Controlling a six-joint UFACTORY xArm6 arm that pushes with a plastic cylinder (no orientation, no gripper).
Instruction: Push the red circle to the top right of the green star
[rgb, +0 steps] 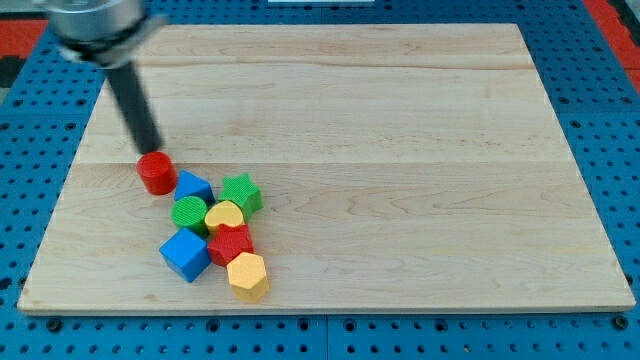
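The red circle (156, 172) sits on the wooden board at the view's left, at the upper left of a cluster of blocks. The green star (241, 192) lies to its right, with a blue block (194, 187) between them. My tip (151, 150) is at the top edge of the red circle, touching or almost touching it. The rod slants up to the view's top left.
The cluster also holds a green circle (190, 213), a yellow heart (225, 215), a red block (231, 243), a blue cube (185, 254) and a yellow hexagon (247, 275). The board's left edge (62, 185) is near. A blue pegboard surrounds the board.
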